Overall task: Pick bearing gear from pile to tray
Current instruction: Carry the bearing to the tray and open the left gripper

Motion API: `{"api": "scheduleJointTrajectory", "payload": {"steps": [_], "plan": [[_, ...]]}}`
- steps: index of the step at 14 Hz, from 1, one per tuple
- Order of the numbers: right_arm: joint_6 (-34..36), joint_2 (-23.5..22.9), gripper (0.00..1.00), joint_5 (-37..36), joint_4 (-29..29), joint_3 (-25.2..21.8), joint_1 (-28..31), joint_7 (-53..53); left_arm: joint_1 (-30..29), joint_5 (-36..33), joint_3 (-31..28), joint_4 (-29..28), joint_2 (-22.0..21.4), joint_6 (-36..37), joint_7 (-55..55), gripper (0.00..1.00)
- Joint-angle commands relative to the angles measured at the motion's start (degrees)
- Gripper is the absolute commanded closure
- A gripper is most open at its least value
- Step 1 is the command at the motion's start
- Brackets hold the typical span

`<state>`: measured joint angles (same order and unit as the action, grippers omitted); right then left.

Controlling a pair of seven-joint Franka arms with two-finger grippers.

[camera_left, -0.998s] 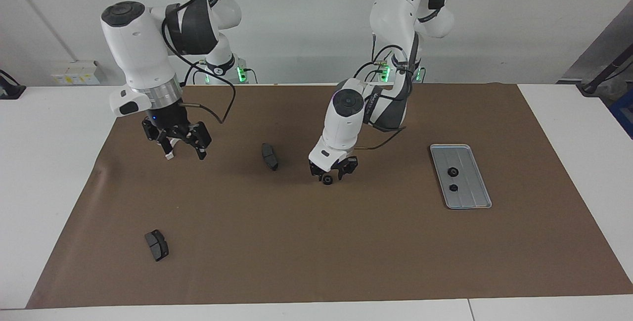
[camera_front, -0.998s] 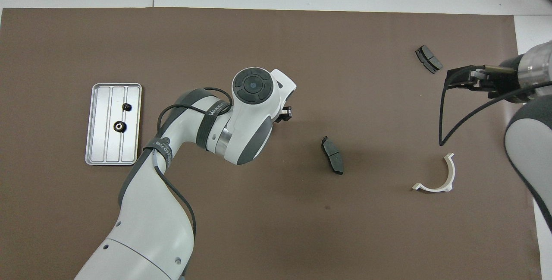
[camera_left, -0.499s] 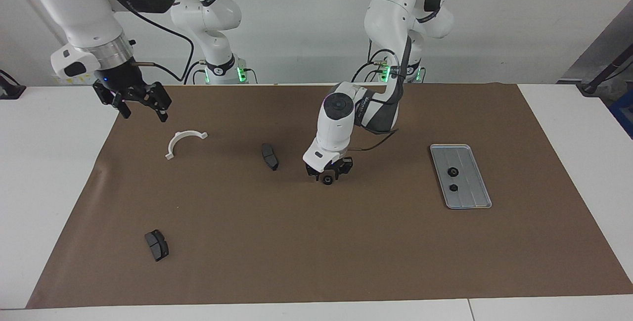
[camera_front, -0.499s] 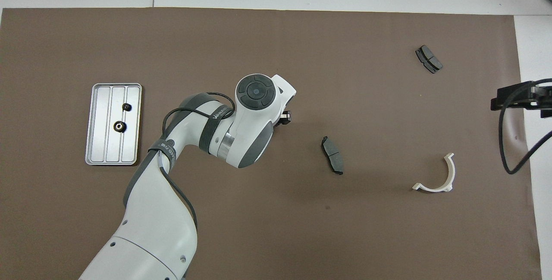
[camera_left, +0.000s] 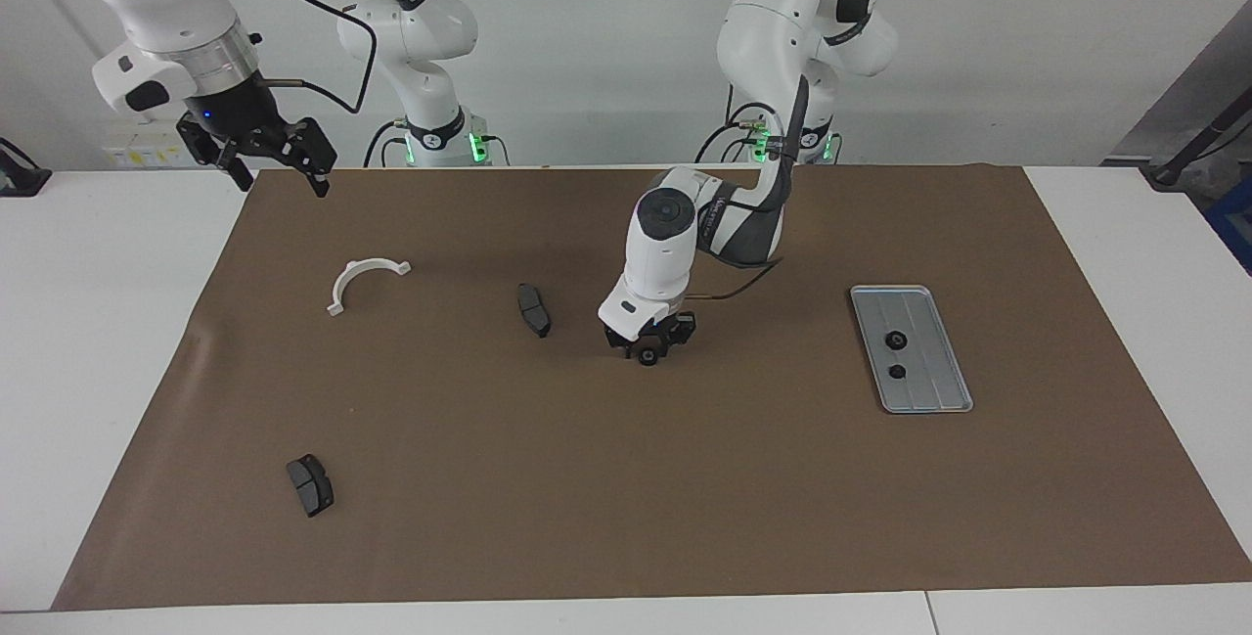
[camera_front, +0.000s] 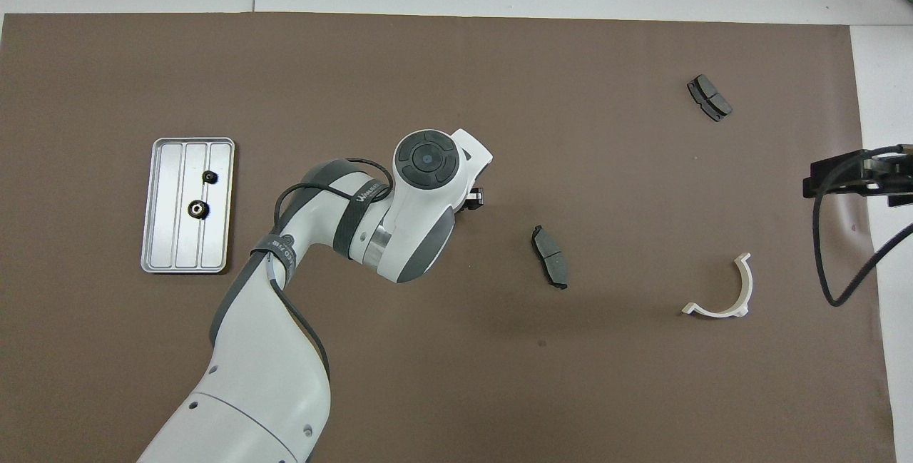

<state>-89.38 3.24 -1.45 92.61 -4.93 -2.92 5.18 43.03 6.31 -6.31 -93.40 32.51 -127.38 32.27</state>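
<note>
gear [camera_left: 647,356] — on mat | left end effector [camera_left: 650,345] — down around it

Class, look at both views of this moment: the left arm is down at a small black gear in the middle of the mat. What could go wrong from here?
1. The left gripper is low around the small gear; a part that tiny could slip out as it lifts.
2. The tray lies well toward the left arm's end, so a loose hold might drop the gear on the way.
3. Two gears already sit in the tray; a careless release could knock them.
</note>
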Motion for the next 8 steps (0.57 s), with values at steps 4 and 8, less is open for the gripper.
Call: {"api": "scheduleJointTrajectory", "payload": {"steps": [4,8], "plan": [[2.1,0.9,0.00,-0.9,-0.1,0.2,0.1,-1.3,1.2,-1.0,-1.1,-1.1,-0.3,-1.4,1.0,0.72],[2.1,1.2,0.00,0.0,0.6,0.2,0.2,-1.1,0.2,-1.8,-1.1,0.0,-0.5,-0.2,0.4,0.92]]}}
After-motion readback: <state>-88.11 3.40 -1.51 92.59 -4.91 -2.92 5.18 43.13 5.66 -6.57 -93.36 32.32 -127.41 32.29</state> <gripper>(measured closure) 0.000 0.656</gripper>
